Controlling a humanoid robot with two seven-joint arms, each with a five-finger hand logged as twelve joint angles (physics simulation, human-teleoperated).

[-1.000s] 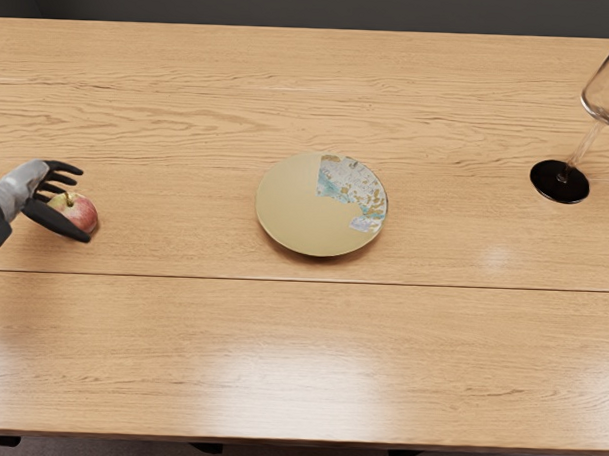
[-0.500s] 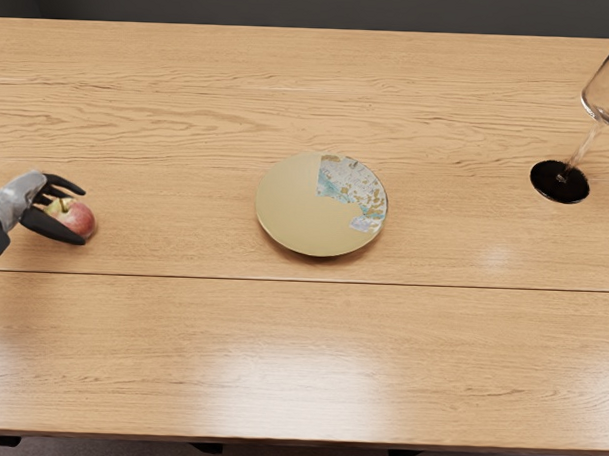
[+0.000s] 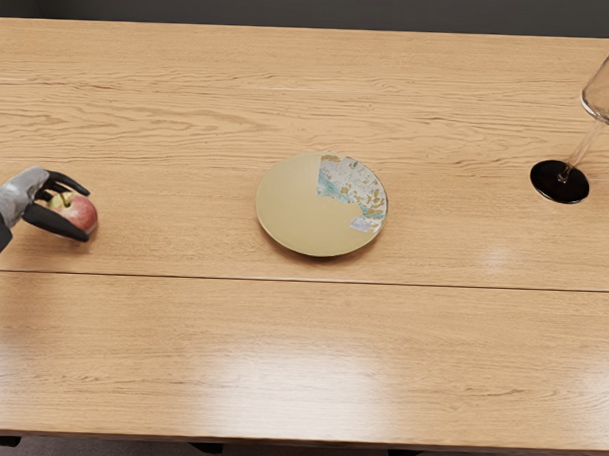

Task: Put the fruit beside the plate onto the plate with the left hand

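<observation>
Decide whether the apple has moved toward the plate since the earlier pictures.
No. The apple, gripped by the left hand, lies as far left of the plate as before, still just above the table seam.

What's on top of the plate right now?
Nothing: the plate shows only its own patterned patch. The apple is far to its left, partly covered by the left hand curled around it.
</observation>
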